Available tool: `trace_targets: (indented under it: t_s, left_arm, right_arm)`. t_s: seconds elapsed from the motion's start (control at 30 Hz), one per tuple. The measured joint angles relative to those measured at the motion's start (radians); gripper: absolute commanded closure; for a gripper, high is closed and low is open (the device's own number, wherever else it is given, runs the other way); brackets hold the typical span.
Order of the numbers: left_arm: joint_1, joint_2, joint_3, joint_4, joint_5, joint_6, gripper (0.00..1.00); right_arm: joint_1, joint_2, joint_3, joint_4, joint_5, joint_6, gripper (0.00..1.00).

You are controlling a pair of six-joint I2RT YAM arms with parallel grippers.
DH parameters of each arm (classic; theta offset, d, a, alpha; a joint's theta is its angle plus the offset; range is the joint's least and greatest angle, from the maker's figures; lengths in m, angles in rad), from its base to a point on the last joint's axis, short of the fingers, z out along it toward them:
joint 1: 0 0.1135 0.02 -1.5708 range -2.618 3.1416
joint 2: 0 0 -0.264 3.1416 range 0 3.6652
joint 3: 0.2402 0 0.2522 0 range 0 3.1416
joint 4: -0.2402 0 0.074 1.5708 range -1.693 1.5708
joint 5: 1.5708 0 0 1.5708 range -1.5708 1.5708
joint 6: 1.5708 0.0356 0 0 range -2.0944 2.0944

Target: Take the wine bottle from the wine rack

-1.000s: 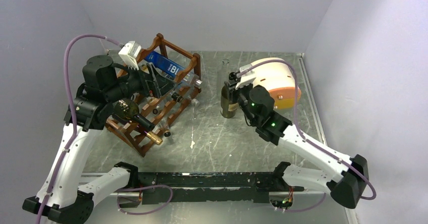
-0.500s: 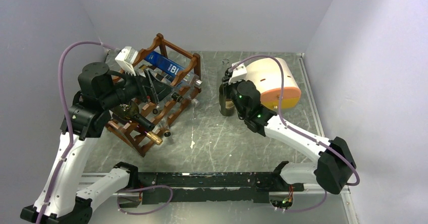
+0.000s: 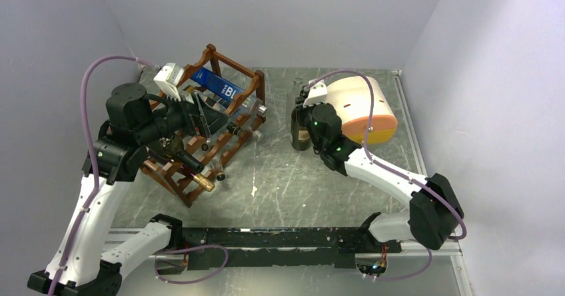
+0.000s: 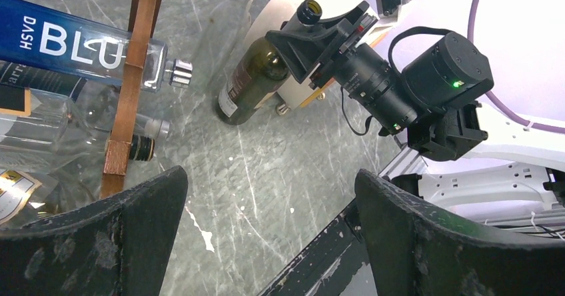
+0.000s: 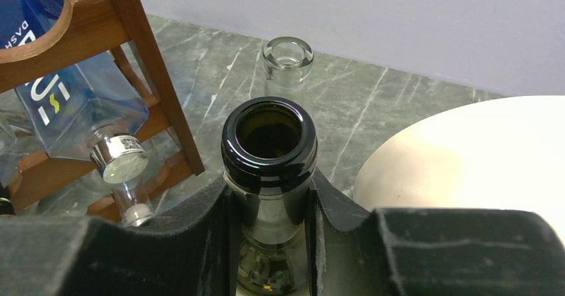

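The reddish-brown wooden wine rack [image 3: 223, 139] stands at the back left and holds several bottles. A dark green wine bottle [image 3: 299, 137] stands on the table right of the rack, apart from it. My right gripper [image 3: 304, 111] is shut on its neck just below the open mouth [image 5: 270, 133]; in the right wrist view the gripper [image 5: 270, 189] has a finger on each side of the neck. My left gripper [image 3: 202, 114] is open and empty above the rack. The left wrist view shows the gripper [image 4: 270, 196] over bare table, with the bottle [image 4: 250, 83] beyond it.
A blue "BLU" bottle [image 3: 216, 86] lies in the rack's top tier, a gold-necked dark bottle [image 3: 193, 174] lower down. A cream-and-orange drum box [image 3: 366, 109] sits to the right of the wine bottle. A clear glass bottle [image 5: 288, 57] stands behind it. Walls close the back and sides.
My right arm has come down while still gripping the bottle neck. The bottle has been lowered onto the table. The left arm has barely shifted.
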Motion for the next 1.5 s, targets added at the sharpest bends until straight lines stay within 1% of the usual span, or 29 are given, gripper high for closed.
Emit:
trace_targets:
  t_s: [0.33, 0.47, 0.53, 0.6, 0.7, 0.8, 0.9, 1.0, 1.2, 1.3, 1.4, 1.5]
  left_arm:
    - [0.000, 0.006, -0.009, 0.001, 0.000, -0.004, 0.01]
    - [0.000, 0.010, -0.009, 0.002, 0.000, -0.005, 0.01]
    - [0.000, 0.010, -0.009, 0.002, 0.000, -0.008, 0.01]
    - [0.000, 0.010, -0.009, 0.005, 0.000, -0.011, 0.01]
    - [0.000, 0.010, -0.009, 0.009, 0.000, -0.014, 0.01]
    - [0.000, 0.010, -0.009, 0.008, 0.000, -0.014, 0.01]
    - [0.000, 0.010, -0.009, 0.008, 0.000, -0.014, 0.01]
    - [0.000, 0.010, -0.009, 0.008, 0.000, -0.014, 0.01]
    - [0.000, 0.023, -0.003, -0.001, -0.007, -0.014, 0.01]
    - [0.000, 0.049, 0.029, -0.039, -0.044, -0.016, 0.01]
    - [0.000, 0.058, 0.050, -0.076, -0.129, -0.042, 0.01]
    - [0.000, 0.051, 0.063, -0.131, -0.255, -0.083, 0.01]
  right_arm:
    - [-0.006, 0.011, -0.023, 0.024, 0.013, 0.003, 1.00]
    - [-0.008, 0.011, -0.035, 0.043, 0.019, 0.005, 0.95]
    - [-0.008, 0.011, -0.043, 0.060, 0.020, 0.006, 0.89]
    - [-0.008, 0.010, -0.054, 0.078, 0.023, 0.008, 0.78]
    - [-0.008, 0.008, -0.059, 0.085, 0.026, 0.013, 0.68]
    - [-0.008, -0.005, -0.068, 0.083, 0.026, 0.016, 0.52]
    - [-0.008, -0.038, -0.080, 0.084, 0.014, 0.019, 0.38]
    - [-0.008, -0.090, -0.080, 0.085, -0.006, 0.015, 0.28]
    - [-0.008, -0.162, -0.057, 0.045, -0.039, 0.007, 0.16]
    - [-0.008, -0.217, -0.048, 0.002, -0.061, 0.003, 0.12]
    - [-0.010, -0.309, -0.068, 0.004, -0.106, 0.002, 0.06]
    - [-0.011, -0.413, -0.130, 0.042, -0.153, 0.004, 0.04]
